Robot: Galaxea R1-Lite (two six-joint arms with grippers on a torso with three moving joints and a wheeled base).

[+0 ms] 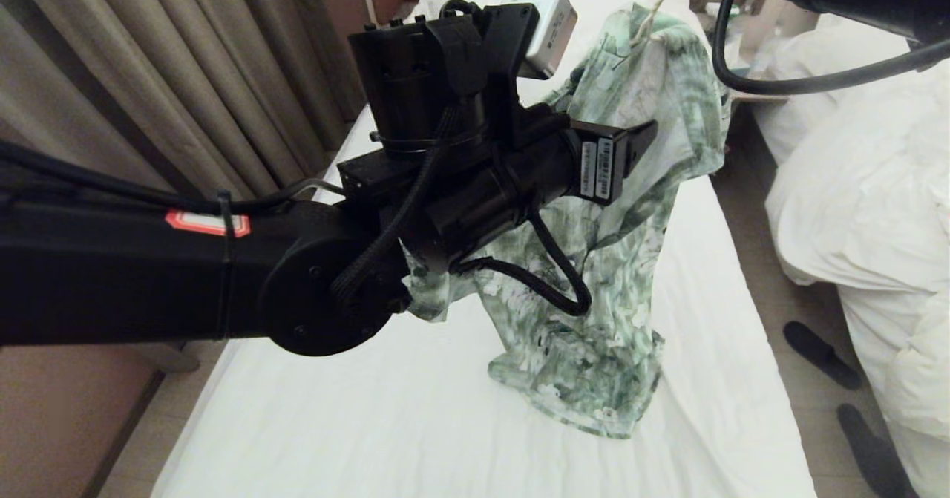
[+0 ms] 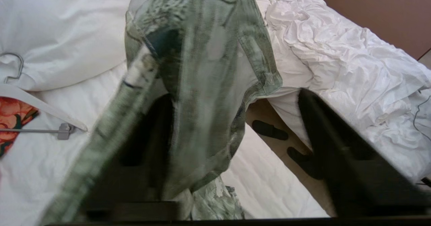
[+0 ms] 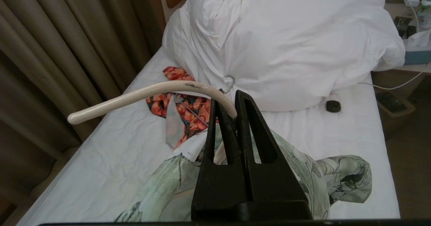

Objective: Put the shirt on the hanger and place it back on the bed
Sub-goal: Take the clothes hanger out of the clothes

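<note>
Step in hand: dressing the hanger, shirt held up over the bed.

Right gripper (image 3: pixel 235 113): jaws pressed together, pinching the cream hanger (image 3: pixel 148 93) at the base of its hook. Hook curves out toward 9 o'clock in the right wrist view.

Floral shirt (image 1: pixel 631 260) hangs from the hanger at about 1 o'clock in the head view; hem rests bunched on the white sheet of the bed (image 1: pixel 371 424). One shoulder looks seated; cannot confirm the other.

Left gripper (image 2: pixel 235 145): jaws spread, a fold of shirt draped over one finger (image 2: pixel 141 145), not pinched.

Next, by my reading: the left must close on the loose shoulder or collar edge and draw it over the free hanger arm before lowering.

Orange floral garment (image 3: pixel 183 101) on a white hanger (image 2: pixel 40 108) lies near the duvet (image 3: pixel 286 44); leave alone.
</note>
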